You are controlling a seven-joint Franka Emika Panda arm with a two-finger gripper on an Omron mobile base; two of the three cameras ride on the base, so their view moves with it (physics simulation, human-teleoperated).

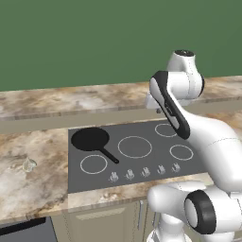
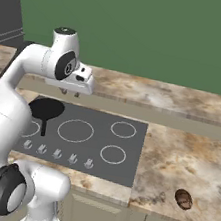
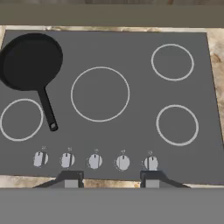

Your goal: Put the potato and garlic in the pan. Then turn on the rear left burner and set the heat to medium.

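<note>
I hover over the cooktop (image 3: 131, 131), jaws spread and empty.
Black pan (image 3: 31, 61) sits rear left; brown potato (image 2: 183, 199) lies on the worktop (image 2: 191, 156).

Empty black pan (image 3: 31, 61) on rear left burner; brown potato (image 2: 183, 199) on right counter; garlic (image 1: 29, 164) left.

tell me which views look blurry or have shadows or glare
Left base view: soft and blocky, the garlic barely stands out from the counter. Right base view: the potato casts a faint shadow. Hand view: even light, no glare on the cooktop, the pan flat black.
</note>
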